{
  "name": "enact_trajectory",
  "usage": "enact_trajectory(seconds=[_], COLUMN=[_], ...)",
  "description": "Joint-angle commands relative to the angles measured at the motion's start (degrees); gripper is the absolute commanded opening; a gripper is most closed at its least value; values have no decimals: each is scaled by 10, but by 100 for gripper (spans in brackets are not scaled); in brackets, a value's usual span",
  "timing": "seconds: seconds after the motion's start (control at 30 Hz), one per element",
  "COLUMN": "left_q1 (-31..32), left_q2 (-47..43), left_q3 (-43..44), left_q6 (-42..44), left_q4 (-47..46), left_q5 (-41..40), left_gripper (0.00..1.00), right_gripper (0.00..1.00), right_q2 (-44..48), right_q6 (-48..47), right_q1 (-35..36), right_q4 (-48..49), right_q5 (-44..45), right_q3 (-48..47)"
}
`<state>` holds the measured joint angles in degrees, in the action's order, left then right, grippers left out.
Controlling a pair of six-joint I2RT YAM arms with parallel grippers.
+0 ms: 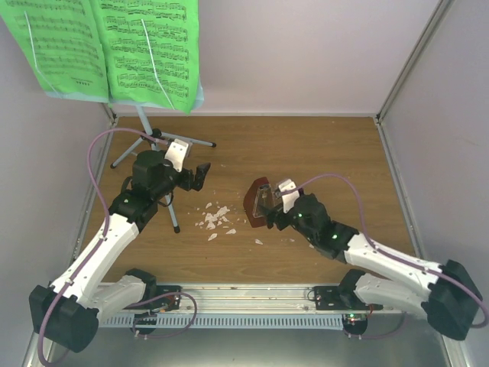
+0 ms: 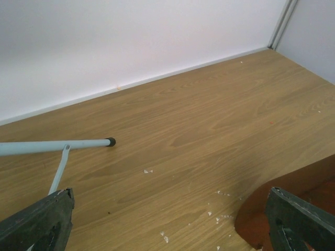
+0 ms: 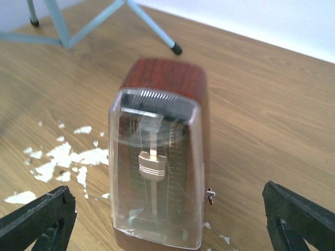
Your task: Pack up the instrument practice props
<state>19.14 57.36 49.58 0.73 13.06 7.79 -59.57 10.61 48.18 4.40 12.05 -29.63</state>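
Note:
The bright green sheet music [image 1: 99,46] rests on the music stand, whose post [image 1: 145,122] and grey tripod legs [image 1: 164,139] rise at the back left. One leg [image 2: 52,146] crosses the left wrist view. The reddish-brown metronome [image 1: 256,202] sits mid-table, and its clear front cover [image 3: 157,172] faces the right wrist camera. My right gripper [image 1: 267,208] is open, with its fingers on either side of the metronome and well apart from it. My left gripper [image 1: 201,177] is open and empty beside the stand's post. Past its right finger a brown edge of the metronome [image 2: 309,180] shows.
White crumbs [image 1: 216,219] lie scattered on the wooden table [image 1: 321,153] between the two grippers and also show left of the metronome [image 3: 63,159]. White walls enclose the back and both sides. A metal rail [image 1: 244,306] runs along the near edge.

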Motion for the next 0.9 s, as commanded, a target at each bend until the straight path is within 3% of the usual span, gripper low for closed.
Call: enact_trajectory(seconds=[0.0,0.17,0.3,0.4,0.53,0.87], left_q1=[6,64,168,207,216,216], left_q2=[-1,2,19,58,112,239], left_q3=[-3,12,33,41,44,92], left_q6=[13,-6,-41,-37,28,71], left_q4=[-26,-27,-36,-57,-83,-125], left_q5=[32,54,30,65,150,178], left_gripper=[99,99,99,99,99,99], right_gripper=[99,99,100,100,100,100], right_q2=[85,154,151,130,120,176], right_q6=[-13,15,55,77,101,114], right_q1=[-3,-50,-145,-214,-268,-288], right_q4=[-61,-81,-71,-52,-49,-60], right_q5=[25,-2,-105,-172,-213,-230], right_q3=[-4,-28,-63,-66,-55,-16])
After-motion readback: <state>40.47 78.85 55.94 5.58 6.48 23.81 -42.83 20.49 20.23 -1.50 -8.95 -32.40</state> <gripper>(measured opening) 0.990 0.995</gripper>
